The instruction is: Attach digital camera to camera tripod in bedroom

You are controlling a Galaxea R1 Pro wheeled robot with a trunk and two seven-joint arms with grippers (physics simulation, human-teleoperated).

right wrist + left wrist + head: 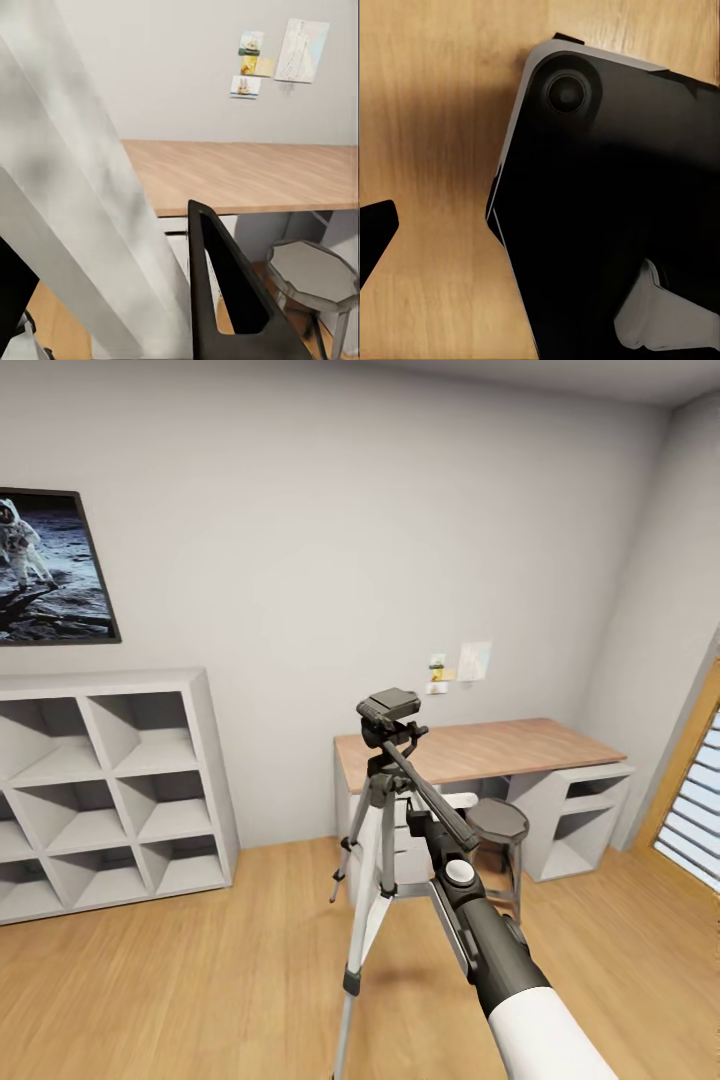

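The camera tripod point(382, 830) stands mid-floor on silver legs, with a dark grey head point(390, 710) and a long pan handle point(432, 800) slanting down toward me. My right arm reaches up to it from below. My right gripper point(421, 822) sits just under the handle, beside the upper legs. In the right wrist view the right gripper point(97, 225) is open, and a silver tripod leg point(82, 225) runs between its black fingers point(225, 300). I cannot tell whether they touch the leg. My left gripper point(472, 206) hangs open over the floor and holds nothing. The digital camera is out of view.
Behind the tripod is a wood-topped white desk point(480, 750) with a short grey metal stool point(497, 822) tucked against it. A white cube shelf point(110, 790) stands against the back wall at the left. A wood-framed window point(695, 780) is at the right. My dark base point(615, 210) is beside the left gripper.
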